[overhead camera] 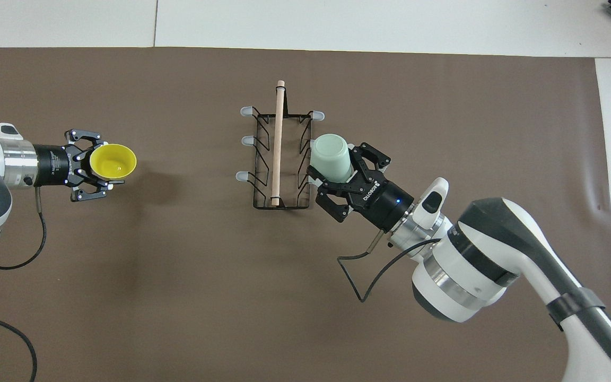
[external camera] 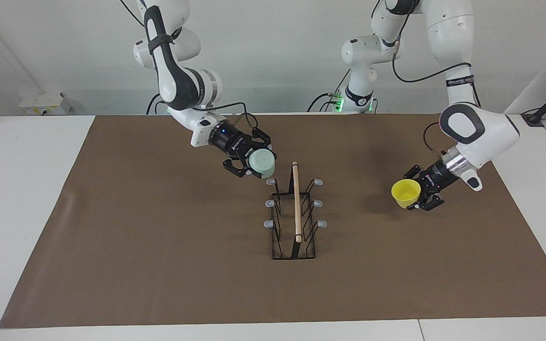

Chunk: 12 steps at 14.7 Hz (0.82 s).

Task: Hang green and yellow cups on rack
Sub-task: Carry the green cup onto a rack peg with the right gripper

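Note:
The black wire rack (external camera: 277, 234) with its wooden rod (external camera: 296, 203) stands mid-table; it also shows in the overhead view (overhead camera: 280, 206). My right gripper (external camera: 254, 163) is shut on the pale green cup (external camera: 261, 162), held tilted in the air just above the grey-tipped peg (external camera: 271, 181) nearest the robots on the right arm's side; touching cannot be told. In the overhead view this cup (overhead camera: 331, 156) in the right gripper (overhead camera: 332, 170) covers pegs there. My left gripper (external camera: 417, 192) is shut on the yellow cup (external camera: 405, 192), tilted, mouth mostly up, low over the mat. It also shows overhead (overhead camera: 113, 161) with that gripper (overhead camera: 96, 164).
A brown mat (external camera: 159, 265) covers the white table. The rack's other pegs (external camera: 318, 182) carry nothing. A black cable (overhead camera: 361, 276) loops from the right wrist above the mat.

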Tool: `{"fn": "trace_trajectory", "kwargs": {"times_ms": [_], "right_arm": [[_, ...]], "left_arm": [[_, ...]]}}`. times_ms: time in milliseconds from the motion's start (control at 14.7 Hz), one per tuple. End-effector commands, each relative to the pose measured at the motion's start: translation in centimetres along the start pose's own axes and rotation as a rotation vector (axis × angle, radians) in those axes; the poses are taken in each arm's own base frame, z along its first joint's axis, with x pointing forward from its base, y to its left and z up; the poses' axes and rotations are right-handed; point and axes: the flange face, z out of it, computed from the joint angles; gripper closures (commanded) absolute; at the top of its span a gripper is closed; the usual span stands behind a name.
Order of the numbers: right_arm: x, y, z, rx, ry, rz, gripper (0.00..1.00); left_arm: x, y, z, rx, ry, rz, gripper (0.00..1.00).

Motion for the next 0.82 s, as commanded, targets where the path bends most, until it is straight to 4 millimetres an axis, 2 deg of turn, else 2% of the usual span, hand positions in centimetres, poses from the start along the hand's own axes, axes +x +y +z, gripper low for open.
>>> {"fn": "trace_trajectory", "kwargs": {"times_ms": [0, 68, 205, 477, 614, 750], "right_arm": [[-1.6, -1.2, 0.4, 0.005, 0.007, 0.011, 1.00], [-2.1, -1.3, 0.4, 0.002, 0.007, 0.009, 1.00], [-2.8, -1.6, 0.4, 0.010, 0.015, 0.016, 1.00], [-4.6, -0.9, 0.8, 0.006, 0.038, -0.074, 1.00], [-5.2, -0.7, 1.2, 0.002, 0.064, -0.109, 1.00], [-5.2, -0.2, 1.0, -0.009, 0.063, -0.146, 1.00]], "left_arm": [[-4.5, 1.6, -1.0, 0.021, 0.114, 0.167, 1.00], [-6.7, 1.8, -0.4, 0.066, 0.179, 0.262, 1.00], [-11.3, 1.9, 0.6, 0.113, 0.289, 0.344, 1.00], [-20.8, 1.5, 3.4, 0.157, 0.569, 0.579, 1.00], [-24.7, 0.7, 5.0, 0.142, 0.670, 0.742, 1.00], [-27.9, -0.4, 6.6, 0.112, 0.737, 0.814, 1.00]]}}
